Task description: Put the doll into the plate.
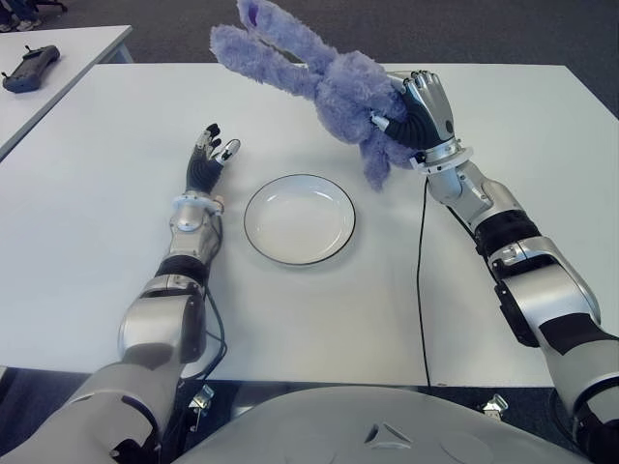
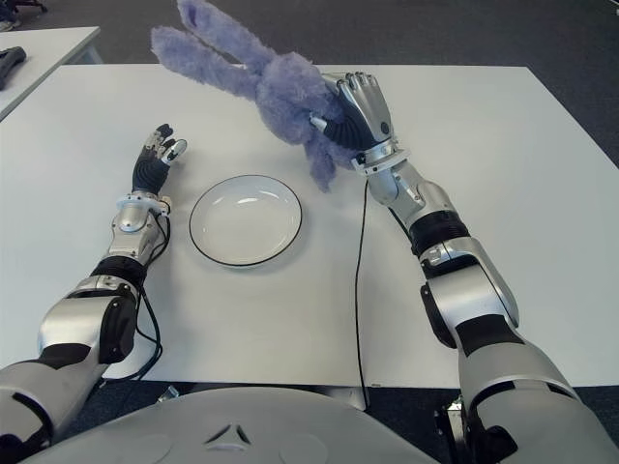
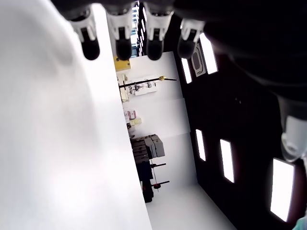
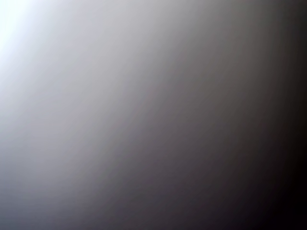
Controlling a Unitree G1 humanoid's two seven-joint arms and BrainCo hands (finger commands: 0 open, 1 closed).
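A fluffy purple rabbit doll (image 1: 334,87) hangs in the air above the table, its long ears pointing back and to the left. My right hand (image 1: 418,114) is shut on its body, up and to the right of the plate. The white plate (image 1: 299,219) with a dark rim sits in the middle of the white table (image 1: 87,222) and holds nothing. My left hand (image 1: 211,157) shows left of the plate, fingers spread, holding nothing. The right wrist view is covered and shows only a grey blur.
A black cable (image 1: 421,280) runs from my right wrist down over the table's front edge. A second white table (image 1: 68,48) at the far left carries a dark handheld controller (image 1: 29,68).
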